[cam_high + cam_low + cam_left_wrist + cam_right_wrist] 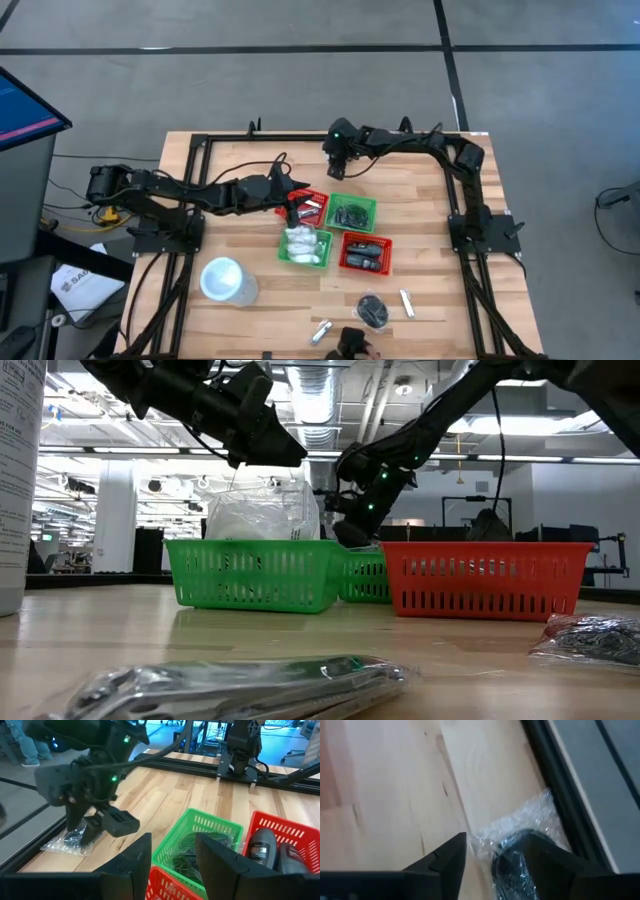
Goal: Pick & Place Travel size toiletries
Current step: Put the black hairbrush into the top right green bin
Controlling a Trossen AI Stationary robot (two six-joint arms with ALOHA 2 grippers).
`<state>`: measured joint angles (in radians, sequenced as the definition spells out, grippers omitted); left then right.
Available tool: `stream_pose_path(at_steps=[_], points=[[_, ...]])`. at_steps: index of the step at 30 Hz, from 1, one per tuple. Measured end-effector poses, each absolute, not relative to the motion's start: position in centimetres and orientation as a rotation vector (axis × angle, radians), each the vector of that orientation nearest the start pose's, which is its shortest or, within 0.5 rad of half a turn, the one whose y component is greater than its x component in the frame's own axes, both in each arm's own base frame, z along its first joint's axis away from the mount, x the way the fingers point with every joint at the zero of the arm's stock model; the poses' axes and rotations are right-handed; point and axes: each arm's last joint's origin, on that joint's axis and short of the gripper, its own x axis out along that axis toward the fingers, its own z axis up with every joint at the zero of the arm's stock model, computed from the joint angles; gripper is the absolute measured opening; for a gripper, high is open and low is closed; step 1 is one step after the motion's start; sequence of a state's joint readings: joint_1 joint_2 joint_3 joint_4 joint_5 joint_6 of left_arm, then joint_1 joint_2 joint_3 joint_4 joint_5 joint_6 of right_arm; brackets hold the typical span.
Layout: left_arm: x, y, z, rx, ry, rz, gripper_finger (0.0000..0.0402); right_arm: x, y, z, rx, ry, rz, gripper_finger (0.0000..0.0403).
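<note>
My right gripper [340,168] is open, low over the table's far edge, pointing down at a black bundle in clear wrap [520,827] that lies flat on the wood [62,842]. In the right wrist view [492,865] its fingers stand over the wrap's edge. My left gripper [297,205] hovers open over the far red basket [310,207], holding nothing [172,865]. White crinkly packets [303,243] fill the near green basket. Another wrapped black bundle [372,310], two silvery tubes [407,302] [322,330] and a dark piece [352,345] lie loose near the near edge. My right gripper comes down from above with a finger [445,860] on either side of the clear wrap's edge [487,837]. Whether the fingers touch the wrap, I cannot tell. The bundle lies flat on the table.
Four baskets cluster mid-table: the far green one [352,213] holds dark thin items, the near red one [365,252] dark bottles. A large white cup [225,280] stands at the near left. A black frame rail [560,790] runs along the far edge beside the bundle.
</note>
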<state>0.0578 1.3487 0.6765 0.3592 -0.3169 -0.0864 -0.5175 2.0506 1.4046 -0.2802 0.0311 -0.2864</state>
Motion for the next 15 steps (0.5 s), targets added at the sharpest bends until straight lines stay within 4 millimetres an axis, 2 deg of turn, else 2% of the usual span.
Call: stream_pose_path(at_steps=[5,10,15], points=[[28.1,2.5,22.6,-0.043,0.298,0.385,0.0142,37.3,-21.5,16.0,-0.057,1.002,-0.406,0.0224],[28.0,2.5,22.6,-0.043,0.298,0.385,0.0142,37.0,-21.4,15.8,-0.059,1.045,-0.419,0.0240],[28.0,2.5,22.6,-0.043,0.299,0.385,0.0142,37.2,-21.5,13.6,-0.051,1.098,-0.408,0.0240]])
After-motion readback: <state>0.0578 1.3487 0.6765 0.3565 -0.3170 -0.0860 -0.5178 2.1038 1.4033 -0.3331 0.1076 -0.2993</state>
